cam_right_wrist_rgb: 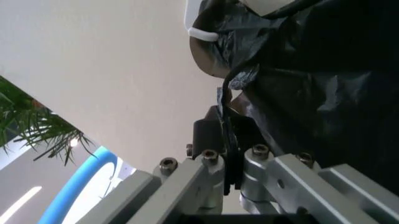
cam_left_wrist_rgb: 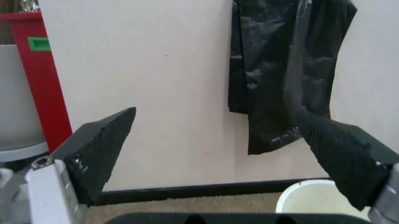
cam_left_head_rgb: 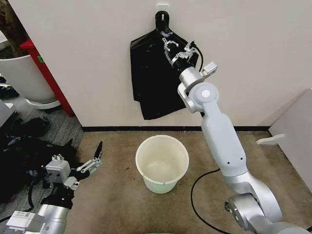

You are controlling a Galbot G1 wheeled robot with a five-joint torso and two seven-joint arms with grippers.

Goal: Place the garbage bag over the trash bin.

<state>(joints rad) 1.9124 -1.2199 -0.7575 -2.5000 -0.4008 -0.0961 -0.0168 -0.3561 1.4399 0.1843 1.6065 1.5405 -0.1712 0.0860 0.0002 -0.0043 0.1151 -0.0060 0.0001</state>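
Your right gripper [cam_left_head_rgb: 168, 48] is raised to the wall hook [cam_left_head_rgb: 162, 18], its fingers [cam_right_wrist_rgb: 225, 140] pinched shut on a fold of the garbage bag [cam_left_head_rgb: 155, 80] near its top edge — the rest of the glossy black film hangs flat against the wall below the gripper. The trash bin [cam_left_head_rgb: 162, 163] stands upright on the carpet, below the bag. Your left gripper [cam_left_head_rgb: 92, 161] sits low beside the bin, well apart from it — jaws spread wide, holding nothing.
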